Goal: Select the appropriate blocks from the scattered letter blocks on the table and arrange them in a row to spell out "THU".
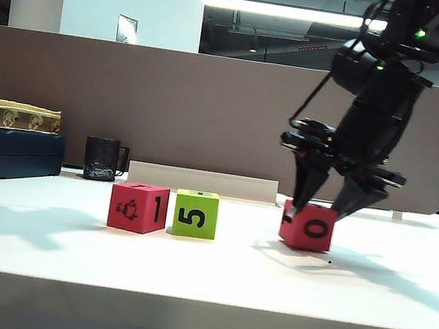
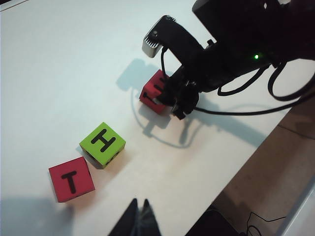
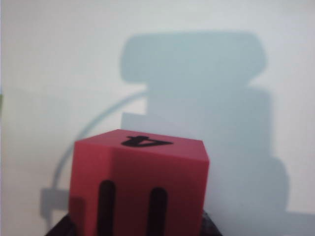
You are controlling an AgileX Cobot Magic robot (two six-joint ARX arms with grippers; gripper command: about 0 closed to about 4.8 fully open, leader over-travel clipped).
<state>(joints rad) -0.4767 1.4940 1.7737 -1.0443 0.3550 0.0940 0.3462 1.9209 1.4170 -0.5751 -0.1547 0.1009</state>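
The red U block sits on the table, well right of the red T block and green H block, which stand just beside each other in a row. The right gripper straddles the U block, fingers against its sides, grasping it. The left gripper hangs clenched and empty above the table near the T block.

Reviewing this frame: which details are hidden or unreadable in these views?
- Third red block's top letter: left wrist view, right claw covers it; right wrist view cuts off the strokes.
- Right claw's contact with that block: fingertips barely visible in its own wrist view.
- Left claw: only dark tips visible, frame edge.
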